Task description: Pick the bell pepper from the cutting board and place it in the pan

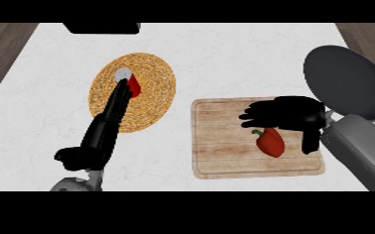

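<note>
A red bell pepper (271,143) with a green stem lies on the wooden cutting board (219,148) at the lower right. My right hand (289,113) hovers over the pepper's top end, open. Its fingers reach left and its thumb hangs down just right of the pepper; I cannot tell whether it touches. The dark grey pan (341,79) lies at the right edge, just beyond the board's far right corner. My left hand (79,156) rests open at the lower left, fingers pointing up and away.
A round woven mat (154,87) lies left of the board, with a small grey and red object (128,78) on it, partly hidden behind my left fingertips. A black block (102,28) sits at the counter's far edge. Wooden floor shows past both far corners.
</note>
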Controlling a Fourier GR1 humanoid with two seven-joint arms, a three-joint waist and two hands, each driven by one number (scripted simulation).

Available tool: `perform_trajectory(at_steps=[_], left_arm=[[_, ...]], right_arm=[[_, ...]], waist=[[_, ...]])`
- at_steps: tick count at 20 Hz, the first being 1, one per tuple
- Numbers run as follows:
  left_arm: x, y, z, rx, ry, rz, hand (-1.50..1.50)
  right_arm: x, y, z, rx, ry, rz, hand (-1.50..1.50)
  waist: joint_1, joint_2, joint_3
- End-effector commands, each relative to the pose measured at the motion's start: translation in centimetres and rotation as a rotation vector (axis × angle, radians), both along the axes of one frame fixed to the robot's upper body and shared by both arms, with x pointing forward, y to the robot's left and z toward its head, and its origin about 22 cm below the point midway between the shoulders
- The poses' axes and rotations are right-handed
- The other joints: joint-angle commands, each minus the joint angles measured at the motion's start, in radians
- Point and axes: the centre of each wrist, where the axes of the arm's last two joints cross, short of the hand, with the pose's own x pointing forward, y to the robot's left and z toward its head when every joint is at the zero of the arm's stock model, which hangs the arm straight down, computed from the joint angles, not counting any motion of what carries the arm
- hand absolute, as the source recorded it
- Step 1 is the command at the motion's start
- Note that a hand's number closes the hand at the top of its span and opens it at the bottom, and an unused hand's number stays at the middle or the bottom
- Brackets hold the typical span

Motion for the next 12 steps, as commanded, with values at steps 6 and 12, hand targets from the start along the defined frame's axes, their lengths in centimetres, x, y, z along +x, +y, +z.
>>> perform_trajectory(at_steps=[6,12], left_arm=[[0.6,1.3,0.2,0.001,0.005,0.003,0.0],[1.1,1.6,-0.4,-0.007,0.0,0.007,0.0]], right_arm=[[2.4,0.0,-1.1,0.036,0.099,-0.002,-1.5],[0.3,1.9,-5.3,0.014,0.078,-0.004,-1.5]], waist=[[0.005,0.002,0.0],[-0.001,0.001,0.0]])
